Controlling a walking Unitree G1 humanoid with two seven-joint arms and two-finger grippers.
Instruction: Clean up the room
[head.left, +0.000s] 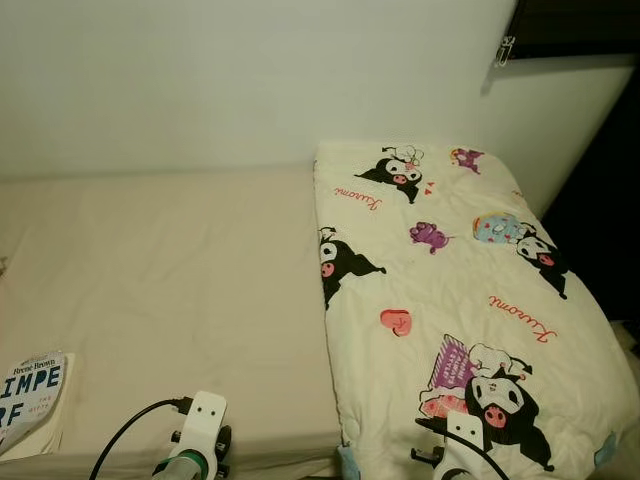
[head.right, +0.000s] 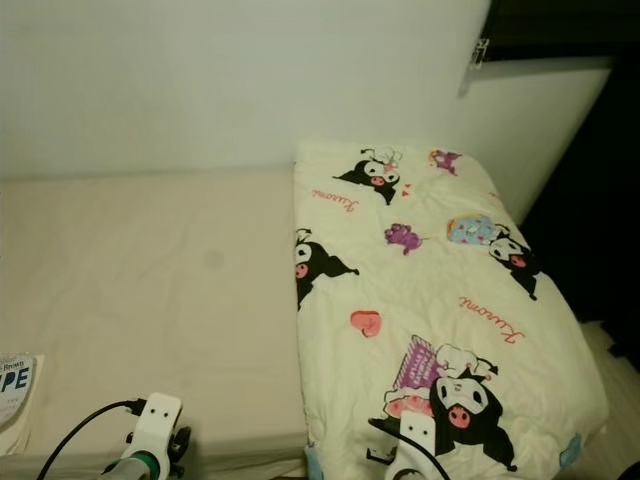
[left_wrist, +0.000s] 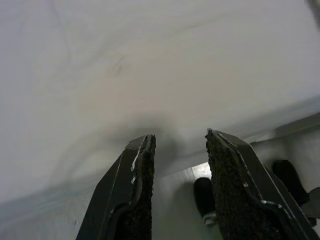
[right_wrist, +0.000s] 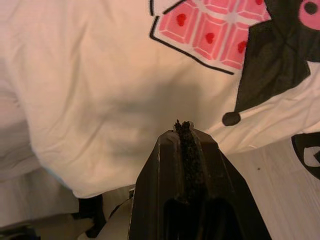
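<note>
Beneath the closed right end effector (right_wrist: 183, 125) — the folded quilt (head.left: 450, 290); left end effector (left_wrist: 180, 142) spread.

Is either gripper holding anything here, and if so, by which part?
Nothing is held. The left gripper is open over the bare mattress; the right gripper is shut and empty, just short of the cartoon-print quilt.

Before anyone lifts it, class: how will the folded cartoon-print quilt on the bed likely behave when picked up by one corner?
The quilt looks soft and padded, with stitched creases, so it would probably sag and unfold rather than hold shape. It covers much of the bed, so it is likely bulky yet light for its size.
</note>
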